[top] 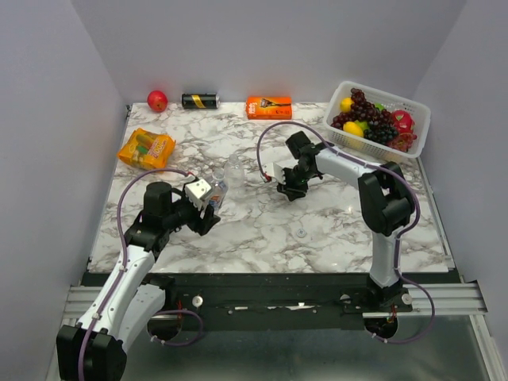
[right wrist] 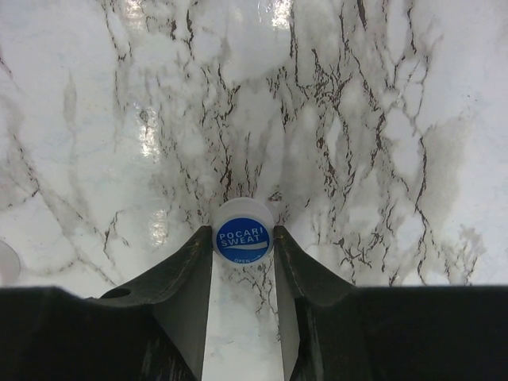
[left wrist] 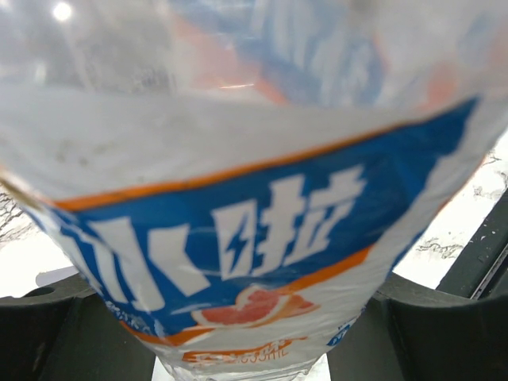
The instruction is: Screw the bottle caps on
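Observation:
My left gripper (top: pixel 211 203) is shut on a clear bottle (top: pixel 220 190) at the table's left. In the left wrist view this bottle (left wrist: pixel 238 238) fills the frame with its blue, white and orange label, pinched between the dark fingers (left wrist: pixel 71 333). A second clear bottle (top: pixel 234 171) stands just beyond it. My right gripper (top: pixel 287 189) is low over the table's middle. Its fingertips are shut on a white cap with a blue top (right wrist: pixel 243 232) that rests on the marble. A whitish cap (top: pixel 302 232) lies alone nearer the front.
A white basket (top: pixel 419 113) of fruit stands at the back right. An orange box (top: pixel 268 106), a black-and-yellow can (top: pixel 200 101) and a red apple (top: pixel 157 101) line the back wall. An orange snack bag (top: pixel 147 148) lies at the left.

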